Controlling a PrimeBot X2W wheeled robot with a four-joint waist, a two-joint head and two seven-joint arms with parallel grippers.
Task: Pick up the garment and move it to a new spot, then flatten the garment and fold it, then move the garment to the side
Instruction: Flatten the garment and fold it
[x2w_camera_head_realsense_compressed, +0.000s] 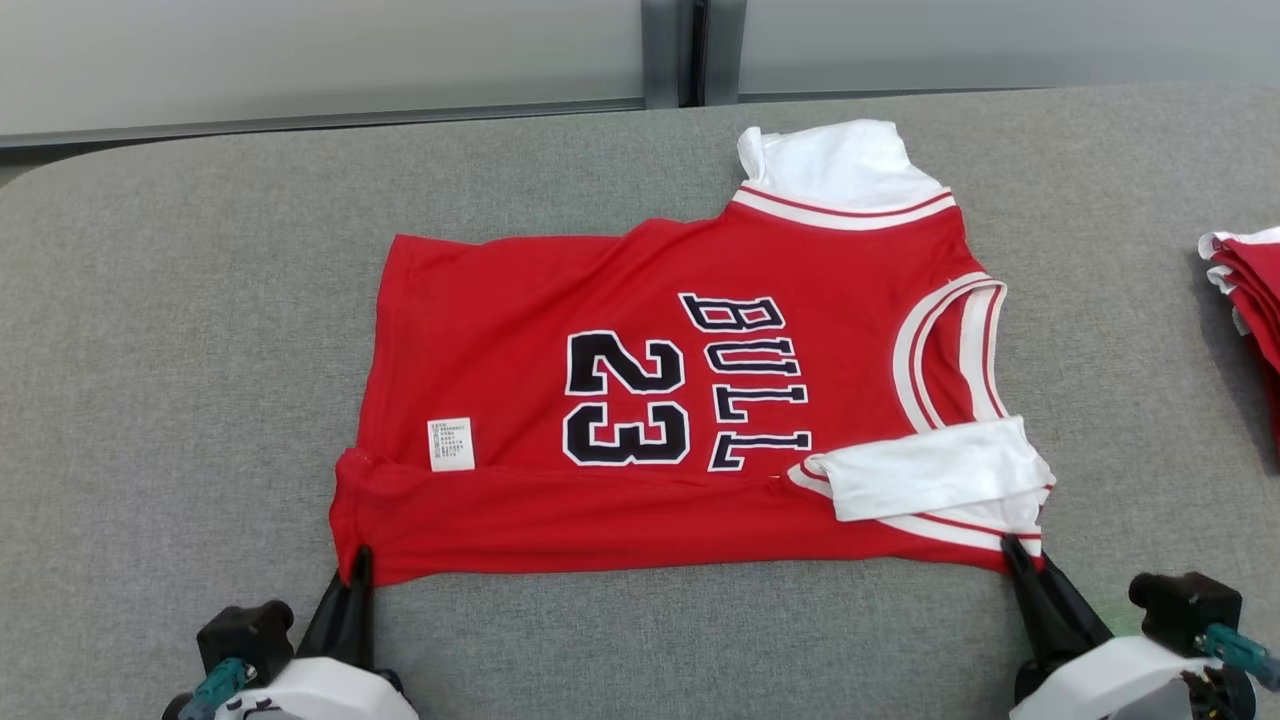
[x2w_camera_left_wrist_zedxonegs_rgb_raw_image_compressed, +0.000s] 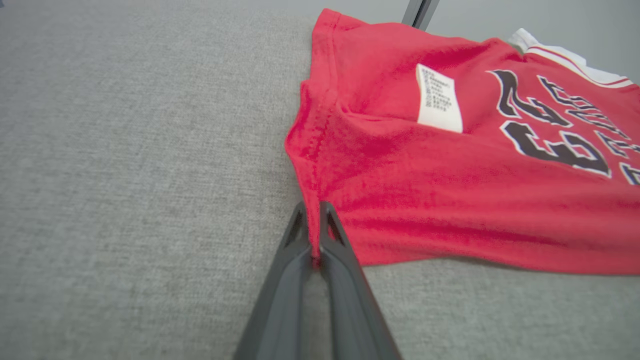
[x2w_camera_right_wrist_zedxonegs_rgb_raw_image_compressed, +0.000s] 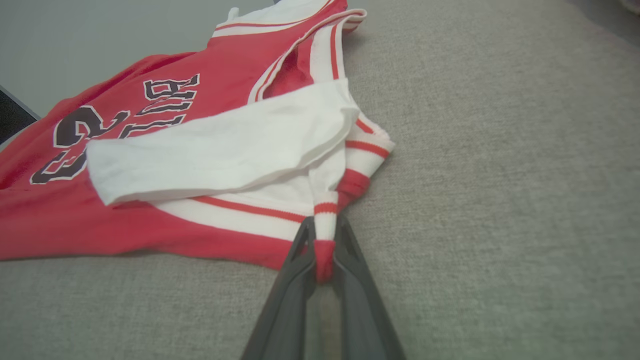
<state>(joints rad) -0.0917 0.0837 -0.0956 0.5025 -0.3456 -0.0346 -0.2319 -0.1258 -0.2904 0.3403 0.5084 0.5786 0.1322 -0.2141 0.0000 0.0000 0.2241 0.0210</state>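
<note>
Red garment (x2w_camera_head_realsense_compressed: 500, 300) corners hidden inside left claw (x2w_camera_head_realsense_compressed: 358, 562), right claw (x2w_camera_head_realsense_compressed: 1012, 548).

We count one jersey (x2w_camera_head_realsense_compressed: 640, 400), with two white sleeves, a far sleeve (x2w_camera_head_realsense_compressed: 840, 165) and a near sleeve (x2w_camera_head_realsense_compressed: 930, 470), and one label (x2w_camera_head_realsense_compressed: 451, 444). We count two grippers, the left gripper (x2w_camera_head_realsense_compressed: 358, 565) and the right gripper (x2w_camera_head_realsense_compressed: 1012, 548). We also count one table (x2w_camera_head_realsense_compressed: 200, 350) and one red pile (x2w_camera_head_realsense_compressed: 1245, 280), its pieces too cut off to number
</note>
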